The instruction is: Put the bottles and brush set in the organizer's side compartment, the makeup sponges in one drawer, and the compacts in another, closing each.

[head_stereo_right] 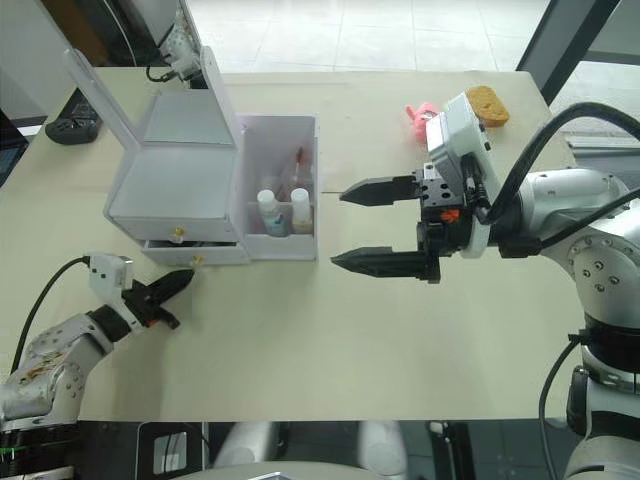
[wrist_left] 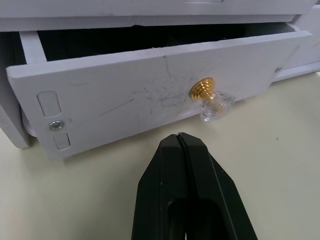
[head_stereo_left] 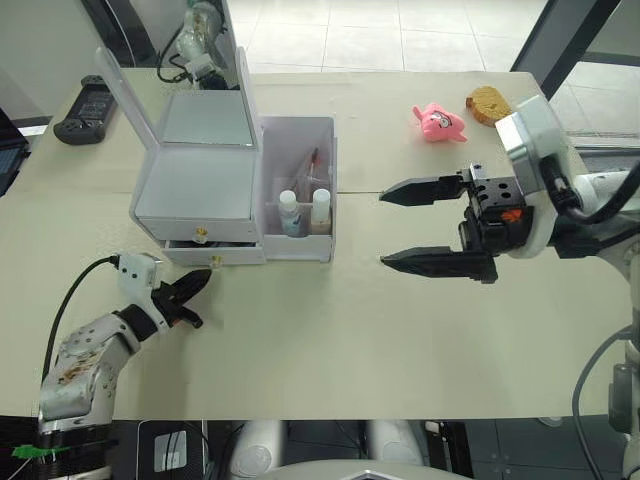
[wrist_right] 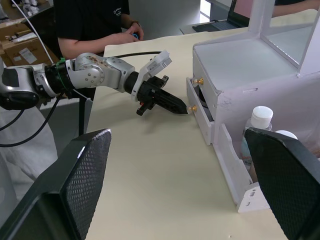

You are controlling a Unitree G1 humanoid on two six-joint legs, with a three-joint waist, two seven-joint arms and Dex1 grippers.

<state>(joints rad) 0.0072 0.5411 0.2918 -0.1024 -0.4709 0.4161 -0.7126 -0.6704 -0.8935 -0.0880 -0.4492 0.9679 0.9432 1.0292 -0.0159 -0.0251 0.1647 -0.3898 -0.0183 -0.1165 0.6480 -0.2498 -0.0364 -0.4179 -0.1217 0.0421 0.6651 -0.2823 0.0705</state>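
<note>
Left fingers (wrist_left: 181, 145) pressed together, just short of bottom drawer's (wrist_left: 150, 90) knob (wrist_left: 210, 97)

My left gripper (head_stereo_left: 195, 287) sits low in front of the organizer (head_stereo_left: 200, 190), jaws pressed together, tip just short of the lower drawer's knob (wrist_left: 209, 97), forearm angled up from below. My right gripper (head_stereo_left: 432, 228) hangs beside the organizer's side compartment, jaws spread wide, pointing at it, wrist level.
</note>
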